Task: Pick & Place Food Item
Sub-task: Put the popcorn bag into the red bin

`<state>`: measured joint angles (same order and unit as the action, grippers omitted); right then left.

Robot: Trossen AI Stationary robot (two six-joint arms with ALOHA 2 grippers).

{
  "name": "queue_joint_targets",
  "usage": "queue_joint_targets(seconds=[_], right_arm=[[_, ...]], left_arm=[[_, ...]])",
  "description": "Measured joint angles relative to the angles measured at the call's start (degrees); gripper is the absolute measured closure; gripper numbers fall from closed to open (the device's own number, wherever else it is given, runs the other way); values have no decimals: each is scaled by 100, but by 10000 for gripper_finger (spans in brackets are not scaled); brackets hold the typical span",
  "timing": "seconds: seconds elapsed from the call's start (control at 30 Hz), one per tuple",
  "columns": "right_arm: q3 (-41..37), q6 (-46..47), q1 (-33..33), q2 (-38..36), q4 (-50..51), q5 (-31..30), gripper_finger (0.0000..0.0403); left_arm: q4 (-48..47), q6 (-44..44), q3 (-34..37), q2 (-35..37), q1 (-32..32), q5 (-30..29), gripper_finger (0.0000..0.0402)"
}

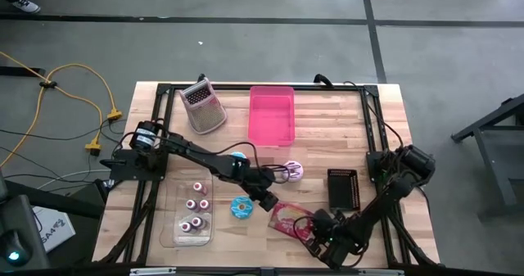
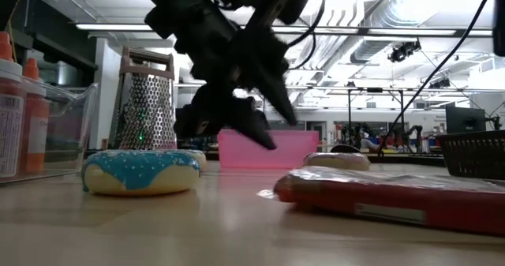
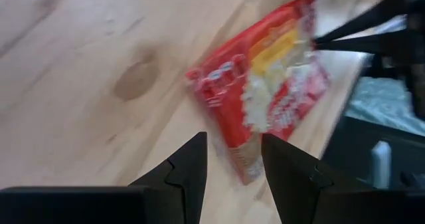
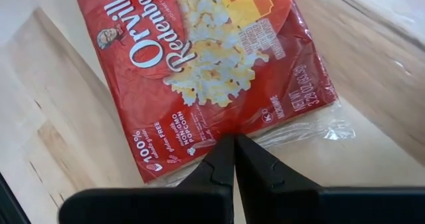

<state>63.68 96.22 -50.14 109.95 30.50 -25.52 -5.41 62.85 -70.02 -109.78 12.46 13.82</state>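
Lying flat on the pale wood-grain surface (image 1: 327, 128) near its front edge is the popcorn bag (image 4: 212, 71), glossy red plastic with a crinkly clear seam. The right gripper (image 4: 234, 159) has its fingers pressed together, tips right at that seam; can't tell if they pinch it. The left gripper (image 3: 234, 159) hovers just beside the bag, fingers apart, nothing between them. Its far corner is blurred.

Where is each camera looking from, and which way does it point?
High view: above, looking straight down at the table; both arms show.
Low view: at tabletop height, looking across; left gripper hangs above.
Left wrist view: on the left arm, looking at the popcorn bag; open fingers show.
Right wrist view: on the right arm; right gripper shut at the bag's edge.
All four share the popcorn bag.
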Motion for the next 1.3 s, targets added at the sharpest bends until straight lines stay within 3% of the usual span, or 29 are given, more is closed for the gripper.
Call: queue_joint_targets(seconds=[0.13, 1.03, 1.3], right_arm=[[0, -52, 47, 2, -40, 0, 401], [-11, -46, 101, 9, -678, 7, 401], [-9, -50, 104, 9, -905, -256, 401]], left_arm=[[-321, -50, 0, 0, -65, -6, 263], [-135, -201, -4, -254, -53, 372, 263], [-131, -308, -4, -271, -56, 402, 263]])
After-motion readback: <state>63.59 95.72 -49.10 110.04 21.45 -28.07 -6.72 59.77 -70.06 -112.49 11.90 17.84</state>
